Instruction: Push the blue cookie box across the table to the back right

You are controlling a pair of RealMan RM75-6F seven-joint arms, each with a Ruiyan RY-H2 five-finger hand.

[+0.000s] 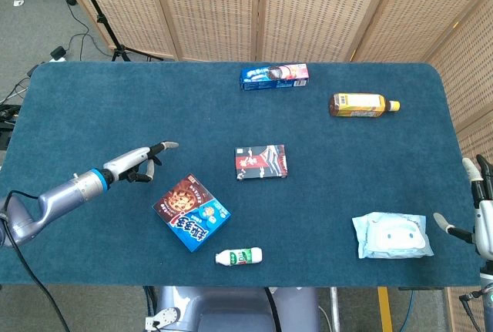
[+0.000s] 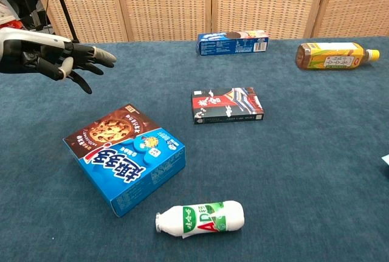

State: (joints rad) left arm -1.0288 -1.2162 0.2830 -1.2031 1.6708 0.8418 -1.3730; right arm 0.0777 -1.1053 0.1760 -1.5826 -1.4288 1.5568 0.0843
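Here the left hand (image 2: 58, 58) hovers empty, fingers spread, apart from the blue cookie box (image 2: 124, 156) with Chinese lettering.

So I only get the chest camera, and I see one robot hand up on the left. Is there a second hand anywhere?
Observer: Yes. The head view shows the right hand just off the table's right edge, fingers spread, holding nothing.
Operator: Anything lying near it?
Observer: A pale blue wipes pack lies on the table just inside that edge, toward the front.
Operator: And the back right corner, where the blue cookie box should go?
Observer: From above, the yellow bottle lies short of that corner, with bare cloth between it and the right edge.
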